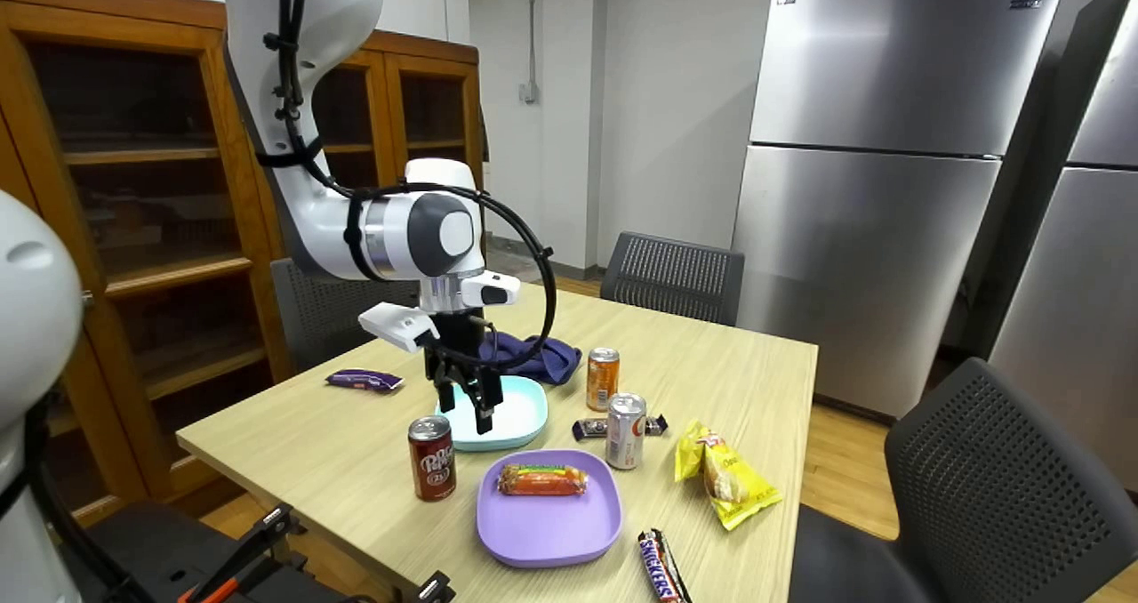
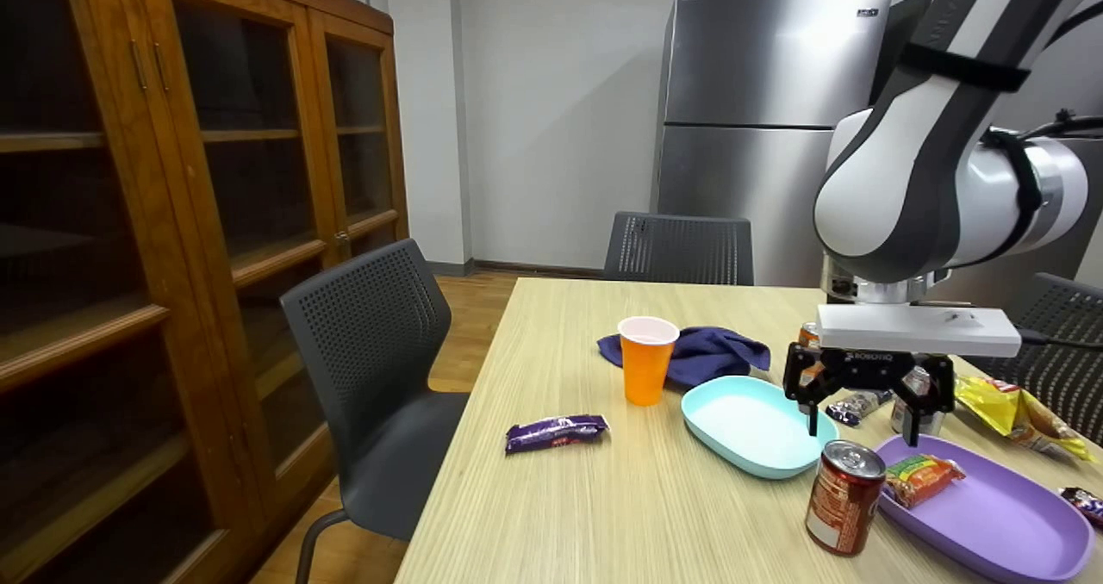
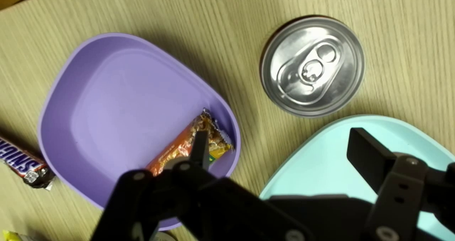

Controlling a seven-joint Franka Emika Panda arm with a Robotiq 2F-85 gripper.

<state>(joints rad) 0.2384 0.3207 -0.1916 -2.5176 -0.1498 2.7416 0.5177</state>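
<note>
- The claw (image 2: 862, 426) is being held wide above the counter (image 2: 534, 515), its fingers pointing down and standing well apart.
- In the wrist view, one fingertip is being seen against the teal plate (image 2: 750, 433), the other against an orange-wrapped bar (image 1: 533, 481).
- A Dr Pepper can (image 1: 433, 470) is being borne upright on the counter near the claw, just beside the teal plate; its lid and pull tab are being presented to the wrist camera.
- The orange-wrapped bar is being carried inside the purple plate (image 1: 547, 532), one end lying close to the wall.
- A Snickers bar (image 1: 660, 567) is being noted on the counter just beside the purple plate; whether the two are touching cannot be told.
- A silver can (image 1: 626, 431) and an orange can (image 1: 603, 379) are being recorded upright; a dark-wrapped bar (image 1: 589, 428) is being partly hidden by the silver can.
- A yellow packet (image 1: 727, 474) is being observed near the silver can.
- An orange cup (image 2: 646, 369) is being shown upright in an exterior view, partly covering a dark blue cloth (image 2: 715, 356); a purple-wrapped bar (image 2: 556, 433) is being found near the cup.
- The counter is being flanked by grey chairs (image 2: 370, 343).
</note>
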